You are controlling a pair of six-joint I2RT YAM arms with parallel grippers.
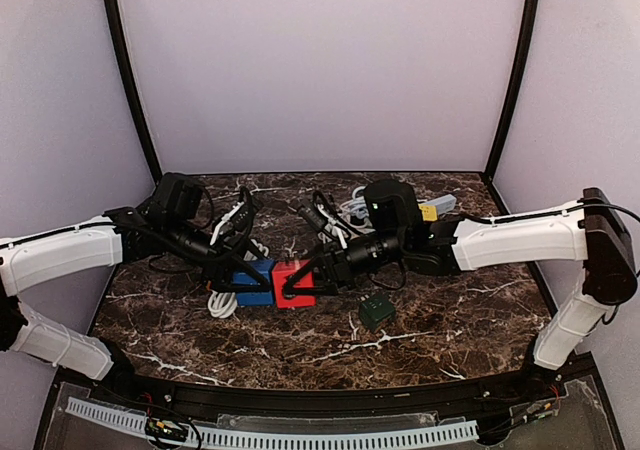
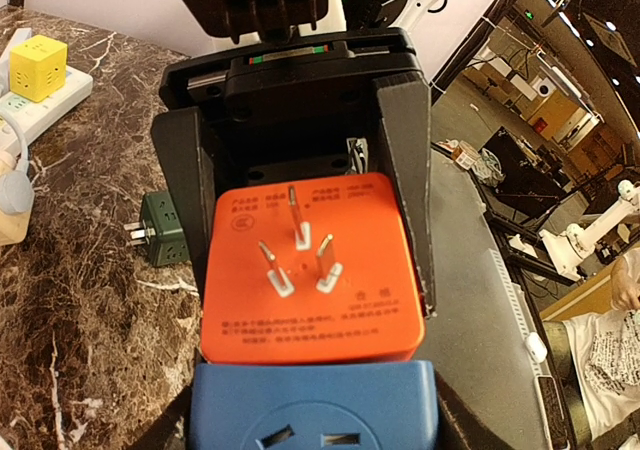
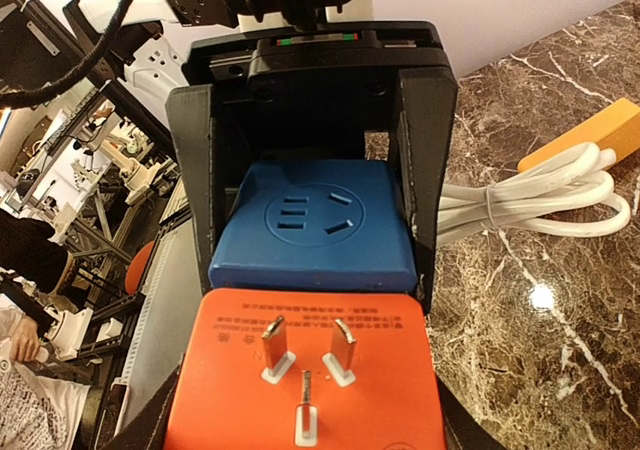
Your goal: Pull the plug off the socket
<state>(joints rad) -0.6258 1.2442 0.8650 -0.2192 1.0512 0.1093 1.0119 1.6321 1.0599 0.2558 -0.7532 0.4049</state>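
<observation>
Plug (image 2: 310, 310): orange-red plastic cube with rounded corners, fine dark print on its face, and three flat metal prongs bare and fully out of the socket.
Socket (image 3: 312, 225): blue matte plastic cube with a round moulded ring around dark slots, set edge to edge against the plug at mid-desk.
Left gripper (image 1: 252, 278): half-spread, with black blocky fingers clamped on two opposite sides of the plug.
Right gripper (image 1: 297, 282): half-spread, closed on the socket's flanks and facing the left one head-on.
Desk (image 1: 450, 330): glossy dark brown marble pattern with white veins.
Green cube (image 1: 376, 311): small adapter lying loose just right of the plug, with short prongs showing.
Cable (image 3: 530, 205): white, coiled in loops and tied, lying beside the socket.
Yellow cube (image 2: 38, 67): seated on a white power strip (image 2: 50, 105) at the far edge.
</observation>
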